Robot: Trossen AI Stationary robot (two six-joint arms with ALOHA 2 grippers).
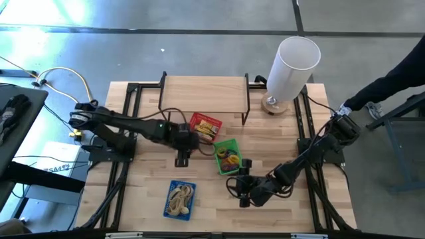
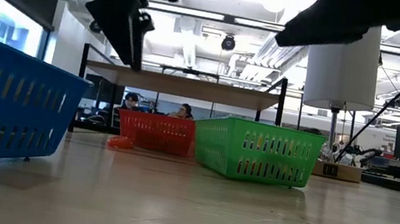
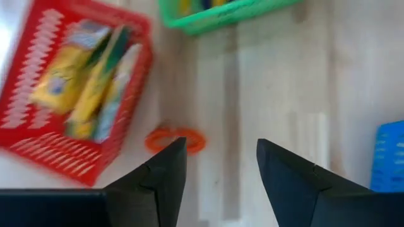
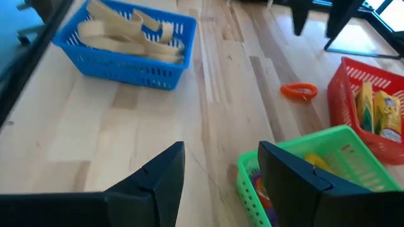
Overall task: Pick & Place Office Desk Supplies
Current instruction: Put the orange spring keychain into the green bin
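Observation:
A thin orange loop [image 3: 177, 139] lies flat on the wood just off the red basket's [image 1: 204, 126] near side; it also shows in the right wrist view [image 4: 298, 90] and the low view [image 2: 120, 143]. My left gripper [image 3: 221, 157] hangs open above the table [image 1: 181, 159], close to the loop and touching nothing. My right gripper [image 4: 221, 157] is open and empty, near the table's front [image 1: 240, 190], just beside the green basket [image 4: 315, 164]. The red basket holds yellow packets [image 3: 69, 69]. Coloured loops [image 1: 230, 159] sit in the green basket. Pale tan bands [image 4: 129, 38] fill the blue basket.
A blue basket [image 1: 179, 199] stands near the front edge. A tall white cylinder [image 1: 292, 63] sits on a round base at the far right. A raised wooden shelf on a black frame [image 1: 204, 89] crosses the far side. A person's dark trouser leg reaches in at the right.

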